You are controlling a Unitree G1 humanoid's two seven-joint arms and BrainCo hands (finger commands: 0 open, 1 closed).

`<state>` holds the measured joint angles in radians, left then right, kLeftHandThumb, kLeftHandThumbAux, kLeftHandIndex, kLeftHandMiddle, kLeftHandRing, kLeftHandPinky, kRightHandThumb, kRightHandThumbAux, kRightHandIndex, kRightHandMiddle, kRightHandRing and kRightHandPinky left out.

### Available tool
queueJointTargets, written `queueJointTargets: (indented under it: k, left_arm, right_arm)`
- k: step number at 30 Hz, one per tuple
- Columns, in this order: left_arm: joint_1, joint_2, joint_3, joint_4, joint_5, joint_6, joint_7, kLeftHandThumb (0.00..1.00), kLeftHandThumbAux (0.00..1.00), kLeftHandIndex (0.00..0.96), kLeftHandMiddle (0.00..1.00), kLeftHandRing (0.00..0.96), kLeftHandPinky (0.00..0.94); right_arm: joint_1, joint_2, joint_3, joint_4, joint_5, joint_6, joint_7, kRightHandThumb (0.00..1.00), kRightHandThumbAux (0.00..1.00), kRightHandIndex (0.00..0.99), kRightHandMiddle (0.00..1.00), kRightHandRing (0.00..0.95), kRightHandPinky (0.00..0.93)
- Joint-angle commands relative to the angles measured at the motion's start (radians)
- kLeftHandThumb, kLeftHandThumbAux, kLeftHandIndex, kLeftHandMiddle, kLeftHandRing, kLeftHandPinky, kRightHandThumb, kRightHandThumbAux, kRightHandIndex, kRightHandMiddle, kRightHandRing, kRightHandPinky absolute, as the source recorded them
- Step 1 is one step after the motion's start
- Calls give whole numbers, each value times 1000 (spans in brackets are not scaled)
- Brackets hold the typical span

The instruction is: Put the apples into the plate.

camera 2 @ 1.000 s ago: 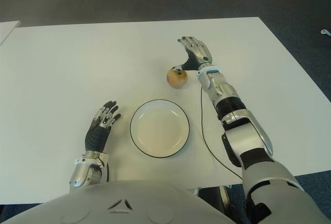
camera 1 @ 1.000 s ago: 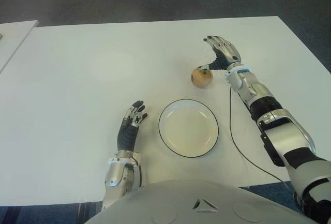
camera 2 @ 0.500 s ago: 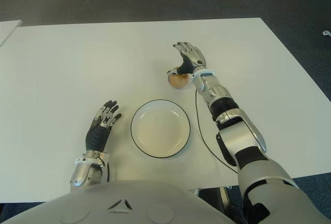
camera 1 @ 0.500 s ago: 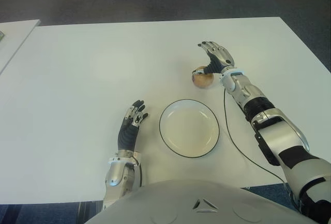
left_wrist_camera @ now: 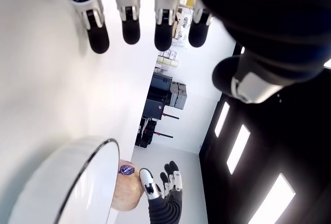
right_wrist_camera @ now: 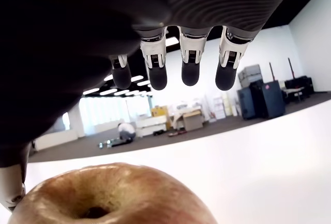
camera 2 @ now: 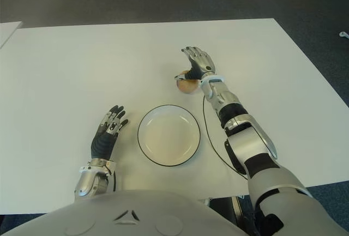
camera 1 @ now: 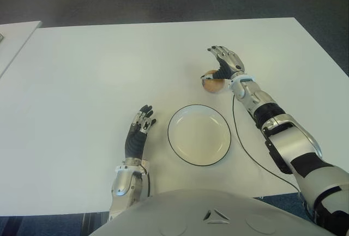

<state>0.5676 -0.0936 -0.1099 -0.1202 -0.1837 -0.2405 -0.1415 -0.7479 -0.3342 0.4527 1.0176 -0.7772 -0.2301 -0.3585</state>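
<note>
A yellow-red apple (camera 1: 211, 82) sits on the white table (camera 1: 82, 72), just beyond the empty white plate (camera 1: 199, 134) with a dark rim. My right hand (camera 1: 223, 61) hovers over the apple with its fingers spread; the right wrist view shows the apple (right_wrist_camera: 116, 195) close under the palm, fingertips (right_wrist_camera: 189, 74) extended past it and not closed around it. My left hand (camera 1: 139, 129) shows beside the plate on its left, fingers open and holding nothing. The left wrist view shows the plate rim (left_wrist_camera: 77, 182) and the apple (left_wrist_camera: 126, 195) beyond it.
A thin black cable (camera 1: 245, 149) runs along the table by my right forearm, to the right of the plate. Another white table edge (camera 1: 13, 37) shows at the far left. Dark carpet lies beyond the table.
My right hand has come down slightly over the apple. The apple, plate and left hand have not moved.
</note>
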Motion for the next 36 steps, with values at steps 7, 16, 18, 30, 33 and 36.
queueJointTargets:
  k: [7, 16, 18, 30, 33, 36]
  left_arm:
    - [14, -8, -19, -10, 17, 24, 21, 214, 498, 139, 119, 96, 147]
    - [17, -5, -23, -12, 16, 12, 22, 211, 506, 120, 115, 98, 143]
    - [17, -6, -23, -11, 16, 9, 23, 210, 505, 123, 119, 102, 151]
    - [14, -8, -24, -8, 10, 16, 20, 205, 491, 129, 114, 95, 133]
    - [14, -9, -24, -10, 5, 21, 21, 213, 494, 130, 110, 89, 130]
    - [15, -8, -24, -14, 6, 26, 23, 217, 490, 131, 108, 86, 129]
  right_arm:
    - [28, 26, 36, 28, -4, 5, -47, 378, 557, 56, 36, 25, 66]
    - [43, 39, 50, 48, 9, 5, -48, 364, 552, 59, 38, 24, 53]
    - [46, 43, 51, 56, 12, 3, -49, 361, 552, 59, 39, 24, 51]
    - [68, 58, 65, 100, 11, -3, -73, 350, 556, 65, 48, 28, 53]
    - [78, 60, 70, 107, 13, -7, -78, 352, 553, 66, 55, 31, 47]
    - [80, 63, 72, 118, 17, -8, -77, 356, 555, 68, 57, 32, 41]
